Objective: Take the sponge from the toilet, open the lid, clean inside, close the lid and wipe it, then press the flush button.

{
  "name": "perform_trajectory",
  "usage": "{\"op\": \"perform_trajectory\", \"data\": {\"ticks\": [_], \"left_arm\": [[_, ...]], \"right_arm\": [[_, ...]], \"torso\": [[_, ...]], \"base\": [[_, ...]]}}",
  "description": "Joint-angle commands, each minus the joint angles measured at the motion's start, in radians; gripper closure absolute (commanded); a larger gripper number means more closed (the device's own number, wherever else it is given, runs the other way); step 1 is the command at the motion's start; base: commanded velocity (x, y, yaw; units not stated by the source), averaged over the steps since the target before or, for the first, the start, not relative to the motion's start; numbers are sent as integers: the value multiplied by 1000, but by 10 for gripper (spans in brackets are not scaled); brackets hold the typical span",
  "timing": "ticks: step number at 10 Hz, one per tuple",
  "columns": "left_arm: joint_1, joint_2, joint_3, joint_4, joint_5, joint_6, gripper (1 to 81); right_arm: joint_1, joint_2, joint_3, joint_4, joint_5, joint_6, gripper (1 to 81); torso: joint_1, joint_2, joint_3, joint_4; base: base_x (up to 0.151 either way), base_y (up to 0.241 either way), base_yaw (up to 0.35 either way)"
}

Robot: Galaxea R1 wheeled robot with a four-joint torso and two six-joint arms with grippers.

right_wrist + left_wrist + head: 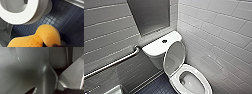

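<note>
The white toilet stands at the lower right of the head view, against the tiled wall. Its oval lid is raised and leans back on the tank. The small dark flush button sits in the middle of the tank top. The bowl is open, with water at the bottom. In the right wrist view my right gripper is shut on the orange sponge, which hangs above the dark floor tiles just beside the toilet seat. My left gripper is open in front of smooth grey surfaces.
A metal grab bar runs along the grey wall left of the tank. White wall tiles close in the toilet's right side. Dark blue small-tiled floor lies in front of the bowl. A white object's edge shows at the bottom left.
</note>
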Motion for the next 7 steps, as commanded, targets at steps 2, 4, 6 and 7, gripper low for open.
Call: {"op": "perform_trajectory", "data": {"ticks": [2,4,6,7], "left_arm": [[3,-11,10,10,6,5,10],[0,-8,12,10,6,5,10],[0,-11,9,4,6,3,10],[0,-11,9,4,7,3,10]], "right_arm": [[133,-139,229,16,15,1,811],[241,-92,214,25,7,3,811],[339,34,106,31,-16,27,811],[386,110,35,31,-61,35,811]], "torso": [[0,0,0,0],[0,0,0,0],[0,0,0,0],[0,0,0,0]], "base": [[0,0,0],[0,0,0],[0,0,0],[0,0,0]]}}
